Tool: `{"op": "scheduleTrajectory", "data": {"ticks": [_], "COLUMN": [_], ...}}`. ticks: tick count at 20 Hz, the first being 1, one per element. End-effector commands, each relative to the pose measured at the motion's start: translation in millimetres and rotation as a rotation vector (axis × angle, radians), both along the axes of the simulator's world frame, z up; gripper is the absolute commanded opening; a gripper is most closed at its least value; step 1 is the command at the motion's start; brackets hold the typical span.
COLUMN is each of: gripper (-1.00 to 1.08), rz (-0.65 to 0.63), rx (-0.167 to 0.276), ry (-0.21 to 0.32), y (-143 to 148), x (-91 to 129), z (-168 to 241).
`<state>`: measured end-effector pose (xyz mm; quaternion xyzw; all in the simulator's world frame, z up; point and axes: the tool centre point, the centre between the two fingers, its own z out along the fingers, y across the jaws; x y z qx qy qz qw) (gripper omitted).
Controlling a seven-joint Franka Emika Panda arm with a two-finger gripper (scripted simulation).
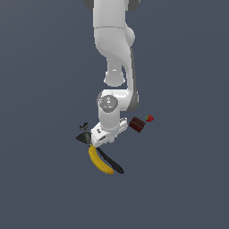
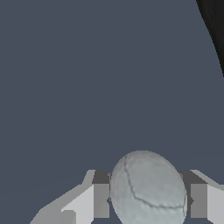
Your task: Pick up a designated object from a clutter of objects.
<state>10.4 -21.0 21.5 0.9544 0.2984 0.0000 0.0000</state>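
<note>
In the wrist view the designated object, a pale grey-white ball (image 2: 148, 189) with thin seam lines, fills the gap between my two fingers (image 2: 101, 199). My gripper (image 2: 149, 197) is shut on it, with a pad against each side. In the exterior view the gripper (image 1: 92, 140) is low over the clutter of objects, just above the upper end of the yellow banana (image 1: 99, 162), and the hand hides the ball there.
A black-handled tool (image 1: 111, 161) lies along the banana, its dark head (image 1: 82, 133) beside the gripper. A dark red-brown block (image 1: 137, 124) and a red strawberry (image 1: 149, 118) sit to the exterior view's right of the hand. The tool's black edge (image 2: 215, 26) also shows in the wrist view.
</note>
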Motion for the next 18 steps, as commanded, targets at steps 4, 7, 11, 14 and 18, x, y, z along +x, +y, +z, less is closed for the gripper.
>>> {"op": "scheduleTrajectory", "data": {"ticks": [4, 7, 11, 14, 18], "gripper": [-1.00, -1.00, -1.00, -1.00, -1.00], "rz": [0.000, 0.000, 0.000, 0.000, 0.000], "rx": [0.000, 0.000, 0.000, 0.000, 0.000], "ry": [0.000, 0.000, -0.001, -0.001, -0.001], "y": [0, 0, -1, -3, -8], "x": [0, 0, 0, 0, -1], "z": [-1, -1, 2, 9, 26]}}
